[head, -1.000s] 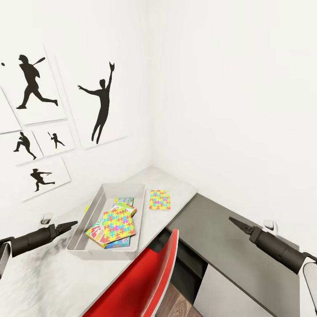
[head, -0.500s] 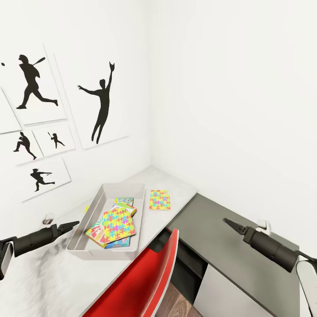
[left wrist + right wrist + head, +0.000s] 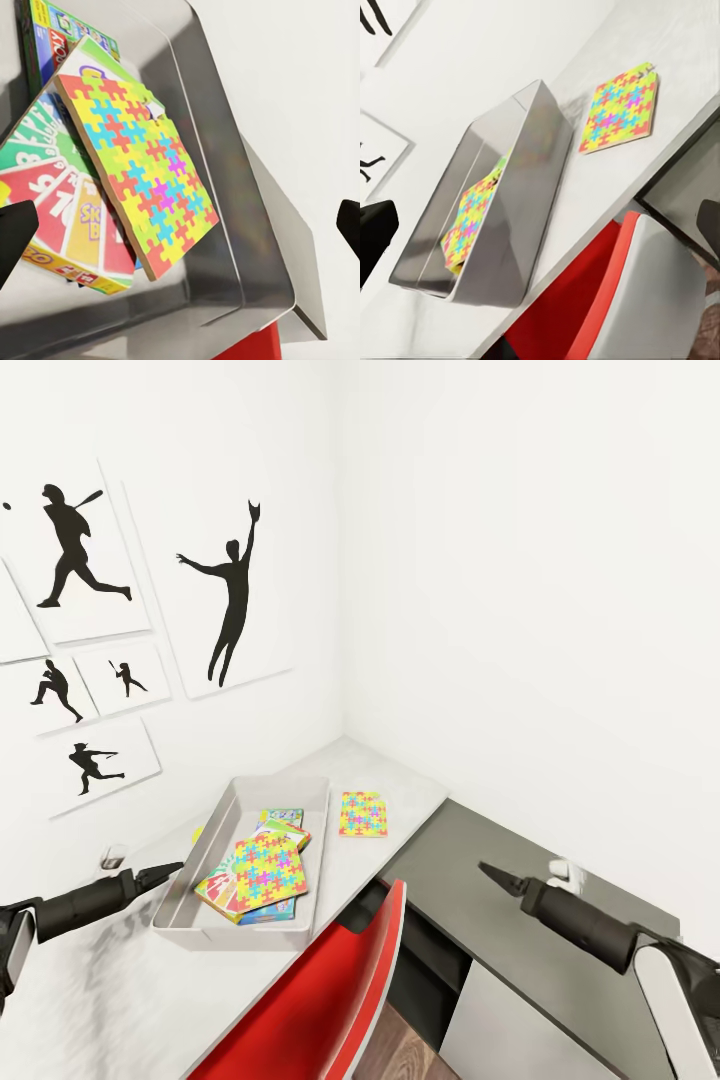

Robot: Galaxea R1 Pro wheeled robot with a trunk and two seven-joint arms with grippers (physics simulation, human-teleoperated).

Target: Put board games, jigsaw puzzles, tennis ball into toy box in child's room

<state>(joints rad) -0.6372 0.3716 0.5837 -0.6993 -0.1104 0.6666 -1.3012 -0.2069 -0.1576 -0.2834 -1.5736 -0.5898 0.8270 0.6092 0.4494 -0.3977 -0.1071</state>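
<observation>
**Closing in on the last loose puzzle**

Looking down from my head, I see the toy box (image 3: 180, 900) on the light-grey table (image 3: 120, 980), close to the wall. A jigsaw puzzle (image 3: 266, 865) lies on top of the pile inside it. A second jigsaw puzzle (image 3: 361, 813) lies flat on the table just beside the box's far right corner, so by my judgement this piece is yet to be put away. My left gripper (image 3: 168, 872) hovers beside the box's near-left rim, and my right gripper (image 3: 492, 873) hangs over the lower dark cabinet (image 3: 560, 980), well apart from the loose puzzle. A red chair (image 3: 330, 1000) stands against the table's front edge between my arms, leaving me little room low down.

At my left wrist, both fingertips (image 3: 15, 236) stand wide apart with nothing between them. Below lies the SKIP-BO box (image 3: 64, 225), with the top puzzle tilted across it and a green-edged game (image 3: 60, 30) behind.

At my right wrist, the fingertips (image 3: 375, 225) are likewise spread and empty. The loose puzzle sits near the table's front edge, clear table around it, so I expect an approach from above the chair.
</observation>
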